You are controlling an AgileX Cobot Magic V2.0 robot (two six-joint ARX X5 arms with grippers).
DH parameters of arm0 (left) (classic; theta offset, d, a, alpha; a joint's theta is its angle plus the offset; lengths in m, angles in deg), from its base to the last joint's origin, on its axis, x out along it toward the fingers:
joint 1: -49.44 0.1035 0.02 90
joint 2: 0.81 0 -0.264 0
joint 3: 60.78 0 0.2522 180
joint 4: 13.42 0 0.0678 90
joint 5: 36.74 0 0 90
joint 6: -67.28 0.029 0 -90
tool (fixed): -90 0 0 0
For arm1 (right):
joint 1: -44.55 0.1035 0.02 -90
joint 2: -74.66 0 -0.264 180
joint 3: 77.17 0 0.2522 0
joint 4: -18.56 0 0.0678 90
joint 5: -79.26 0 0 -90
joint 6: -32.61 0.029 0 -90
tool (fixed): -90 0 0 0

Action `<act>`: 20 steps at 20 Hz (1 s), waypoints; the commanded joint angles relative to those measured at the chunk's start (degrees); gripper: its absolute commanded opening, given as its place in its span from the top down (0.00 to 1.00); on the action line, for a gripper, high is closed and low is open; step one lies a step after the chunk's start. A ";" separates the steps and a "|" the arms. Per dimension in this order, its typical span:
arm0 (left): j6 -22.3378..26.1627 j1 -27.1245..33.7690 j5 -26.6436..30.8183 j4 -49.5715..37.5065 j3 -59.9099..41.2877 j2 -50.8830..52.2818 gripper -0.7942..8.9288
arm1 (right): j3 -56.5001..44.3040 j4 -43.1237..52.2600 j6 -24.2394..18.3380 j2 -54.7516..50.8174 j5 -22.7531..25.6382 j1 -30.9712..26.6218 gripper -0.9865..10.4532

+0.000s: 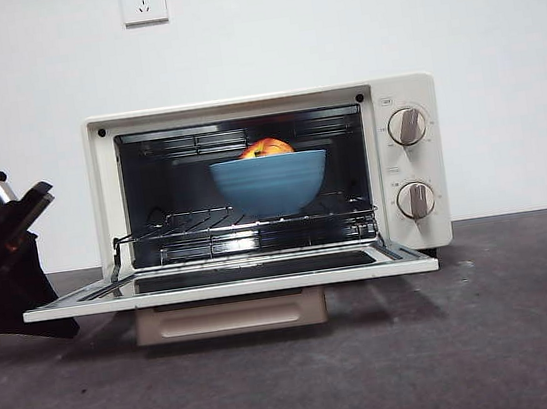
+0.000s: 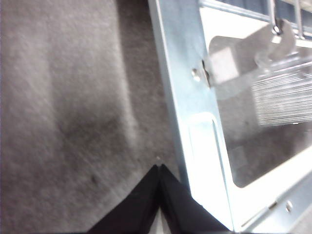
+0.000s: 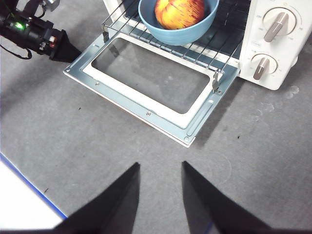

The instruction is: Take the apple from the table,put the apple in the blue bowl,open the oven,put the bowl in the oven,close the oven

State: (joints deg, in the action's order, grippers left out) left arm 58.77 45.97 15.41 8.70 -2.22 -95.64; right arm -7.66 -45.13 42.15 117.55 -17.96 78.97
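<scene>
Front view: apple (image 1: pixel 266 148) in bowl (image 1: pixel 271 185) inside open oven (image 1: pixel 409 161). Left gripper (image 2: pixel 158 168), pinched together, beside door (image 3: pixel 146 80); right gripper (image 3: pixel 160 168) spread, well back.

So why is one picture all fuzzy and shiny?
Left wrist view: the oven door is very close, so it blurs and its metal glares white. Front view: sharp, with bright glints on the rack. Right wrist view: clear, the apple evenly lit.

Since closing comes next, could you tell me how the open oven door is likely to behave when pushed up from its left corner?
The oven door looks like stiff metal framing glass, so it should swing as one piece. The shut left end effector sits at one corner, so it may slip off.
</scene>
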 commanded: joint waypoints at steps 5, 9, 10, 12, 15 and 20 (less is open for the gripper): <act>-5.44 0.74 -12.24 -6.99 0.42 -0.87 0.91 | 0.48 0.57 1.79 0.31 1.31 0.37 0.79; -9.42 2.10 -13.49 -12.09 0.50 -0.57 0.91 | 0.48 0.57 1.95 0.33 1.31 0.37 0.79; -10.34 2.38 -13.49 -13.59 0.50 -0.55 0.91 | 0.48 0.57 2.03 0.33 1.31 0.37 0.79; -12.44 2.45 -13.46 -17.07 0.52 -0.52 0.91 | 0.48 0.57 2.03 0.33 1.31 0.37 0.79; -16.57 2.45 -13.29 -23.91 0.52 -0.50 0.91 | 0.48 0.57 2.03 0.33 1.31 0.37 0.79; -22.73 2.45 -9.77 -33.24 0.57 -0.31 0.91 | 0.48 0.59 2.01 0.35 1.33 0.37 0.79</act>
State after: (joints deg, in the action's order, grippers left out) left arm 37.61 48.40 5.34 -23.86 -2.40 -95.66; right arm -7.66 -45.11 43.55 117.55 -16.71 78.97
